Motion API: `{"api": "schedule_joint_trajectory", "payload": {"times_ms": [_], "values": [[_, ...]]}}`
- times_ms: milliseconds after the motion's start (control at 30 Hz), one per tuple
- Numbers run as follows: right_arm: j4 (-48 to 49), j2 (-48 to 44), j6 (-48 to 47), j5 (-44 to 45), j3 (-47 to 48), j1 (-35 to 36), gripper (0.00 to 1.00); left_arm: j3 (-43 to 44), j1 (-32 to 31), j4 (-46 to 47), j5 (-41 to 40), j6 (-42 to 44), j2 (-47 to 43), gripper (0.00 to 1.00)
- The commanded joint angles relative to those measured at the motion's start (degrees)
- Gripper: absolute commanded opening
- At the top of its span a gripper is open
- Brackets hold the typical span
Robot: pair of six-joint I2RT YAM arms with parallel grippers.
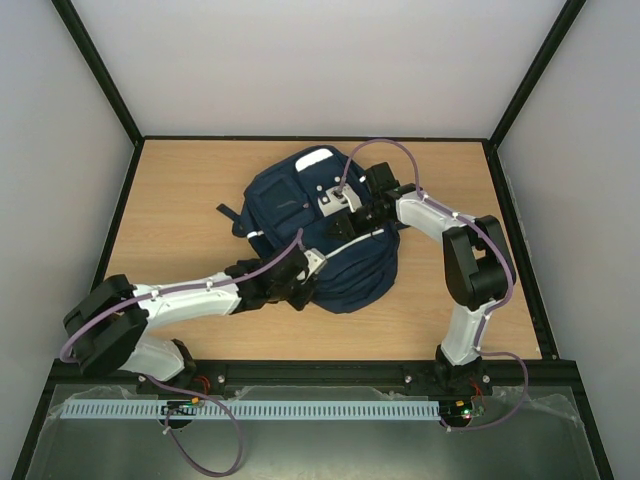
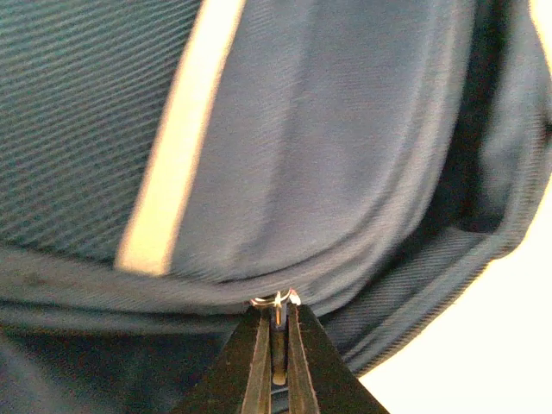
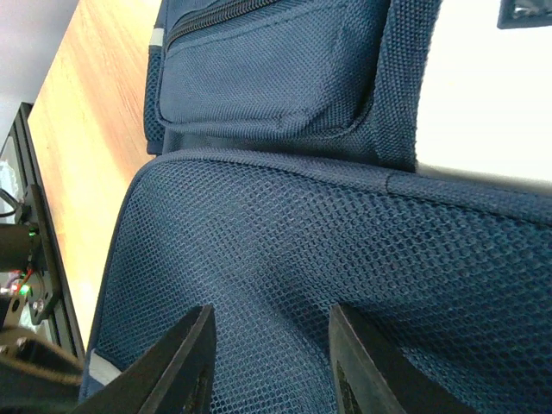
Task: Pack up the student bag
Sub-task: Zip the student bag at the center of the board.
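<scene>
Overhead, wooden table (image 1: 180,200), white walls (image 1: 300,60), student bag (image 1: 280,205); left claw (image 2: 276,304) together, right claw (image 3: 272,317) apart

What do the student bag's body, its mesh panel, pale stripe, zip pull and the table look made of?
Student bag: navy woven fabric, likely synthetic, matte; fine diagonal weave shows in the left wrist view.
Mesh panel: open-knit netting, holes visible.
Stripe: smooth pale tape, possibly reflective; blurred.
Zip pull: small metal ring, glinting.
Table: wood-look board, light grain, maybe laminate.

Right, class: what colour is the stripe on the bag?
Off-white stripe on the navy bag; shows best in the left wrist view.
</scene>
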Motion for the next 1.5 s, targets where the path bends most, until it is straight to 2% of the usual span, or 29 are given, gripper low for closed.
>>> {"api": "schedule_joint_trajectory", "payload": {"times_ms": [0, 333, 633, 833, 967, 1033, 1233, 1367, 1467], "values": [[-3.9, 4.5, 0.5, 3.5, -1.7, 0.6, 0.38, 3.9, -3.2, 1.3, 8.4, -1.1, 1.0, 0.02], [-3.8, 4.9, 0.5, 3.3, -2.4, 0.6, 0.37, 11.9, -8.0, 5.6, 6.1, -2.3, 12.1, 0.02], [-3.8, 4.7, 0.3, 3.0, -2.8, 0.6, 0.37, 15.6, -11.2, 4.9, 2.3, -1.0, 15.2, 0.03], [-3.5, 0.0, 0.2, 3.9, -3.3, 0.4, 0.36, 19.1, -12.4, -5.8, -2.1, 4.2, 12.3, 0.27], [-1.8, -7.2, 1.1, 6.0, -5.8, -1.2, 0.43, 18.6, -12.6, -11.3, -4.8, 8.7, 5.6, 0.46], [-2.0, -10.4, 1.0, 6.3, -6.6, -2.5, 0.47, 18.8, -12.6, -14.5, -7.1, 10.8, 3.8, 0.52], [-6.5, -20.9, -3.1, 10.0, -9.2, -6.4, 0.51, 21.0, -12.6, -21.6, -12.8, 17.9, 3.6, 0.56], [-9.8, -27.2, -7.5, 15.8, -13.6, -6.8, 0.53, 22.6, -12.9, -22.1, -11.6, 23.1, 4.9, 0.56], [-11.2, -31.2, -9.4, 17.9, -17.5, -7.2, 0.53, 23.2, -13.0, -21.6, -14.0, 27.4, 7.2, 0.56]]}}
